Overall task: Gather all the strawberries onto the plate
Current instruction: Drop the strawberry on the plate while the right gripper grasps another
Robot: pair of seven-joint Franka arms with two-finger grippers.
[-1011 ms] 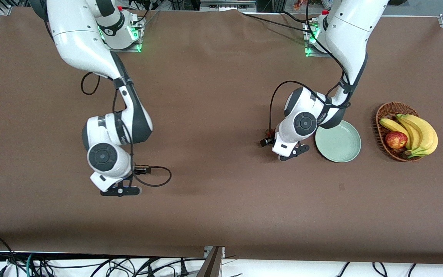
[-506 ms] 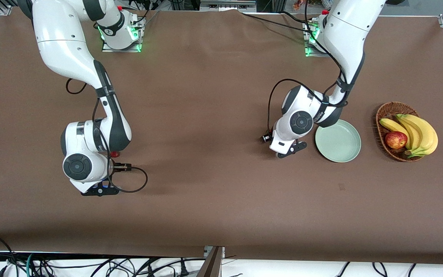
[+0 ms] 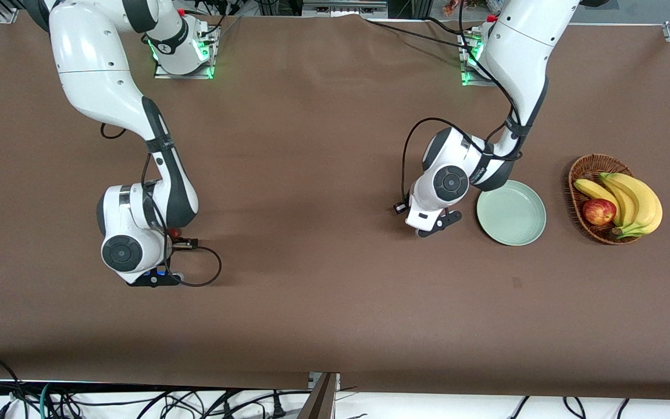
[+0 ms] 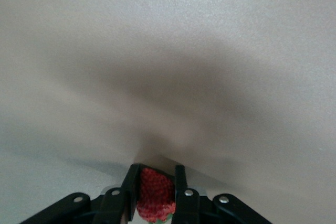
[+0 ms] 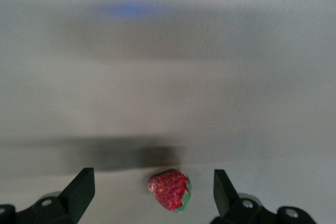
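My left gripper [image 4: 156, 195] is clamped on a strawberry [image 4: 155, 200] for the plate [image 3: 510, 213]. My right gripper [image 5: 152, 192], fingers wide, straddles another strawberry [image 5: 169, 190] on the surface, ready to pinch.

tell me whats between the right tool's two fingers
In the right wrist view a strawberry lies on the table between the open fingers of the right tool, touching neither.
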